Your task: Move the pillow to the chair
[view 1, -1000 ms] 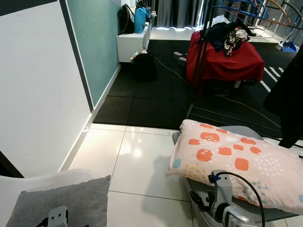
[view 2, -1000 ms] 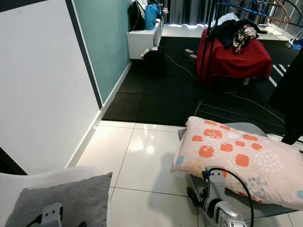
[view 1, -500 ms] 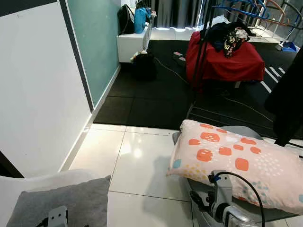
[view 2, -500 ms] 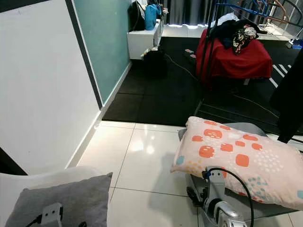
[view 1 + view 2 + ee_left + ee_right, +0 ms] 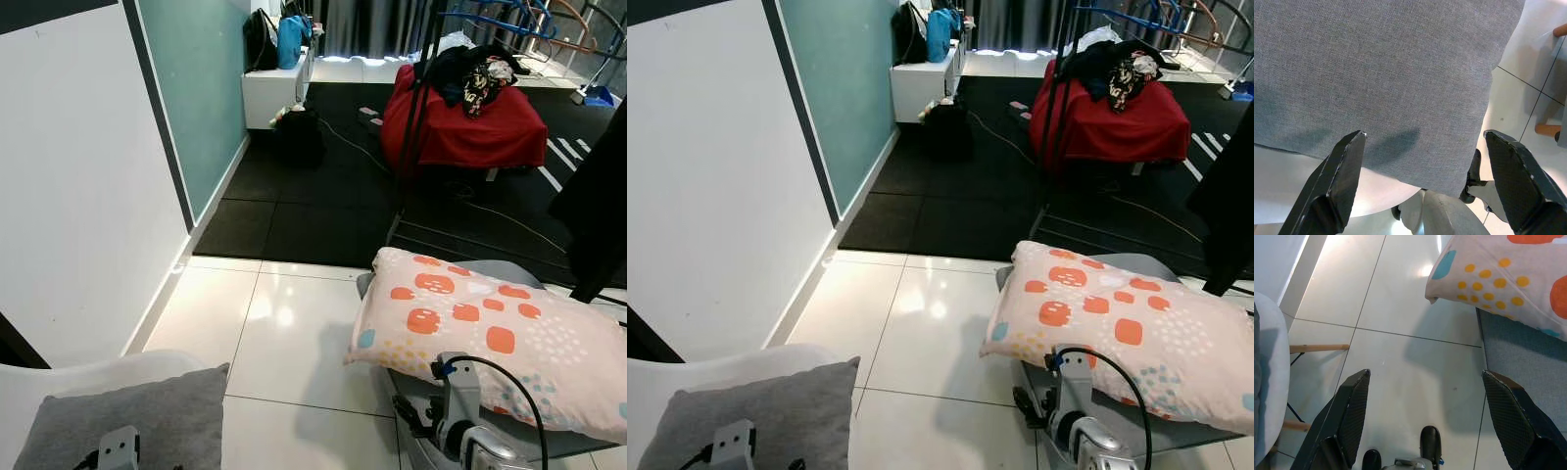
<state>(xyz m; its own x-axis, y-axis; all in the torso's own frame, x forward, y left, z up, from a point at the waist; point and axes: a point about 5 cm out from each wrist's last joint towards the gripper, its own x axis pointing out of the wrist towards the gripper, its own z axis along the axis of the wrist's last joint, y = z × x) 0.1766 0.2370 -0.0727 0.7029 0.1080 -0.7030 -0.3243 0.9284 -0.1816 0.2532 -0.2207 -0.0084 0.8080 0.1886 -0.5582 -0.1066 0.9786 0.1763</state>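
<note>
Orange-spotted pillow [image 5: 495, 338] just beyond splayed right tool [image 5: 1425, 396], untouched

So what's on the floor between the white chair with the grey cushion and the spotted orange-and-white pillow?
Just bare glossy white floor tiles between the white chair with the grey cushion and the spotted orange-and-white pillow, seen in both eye views.

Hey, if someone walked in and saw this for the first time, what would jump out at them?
First the patterned pillow, pale with orange squares and dotted patches, lying on a grey seat to the robot's right. Next, the red-draped piece piled with dark clothes, farther back on the black floor. Close by on the left, a grey cushion rests on a white chair, with the left gripper open above it.
</note>
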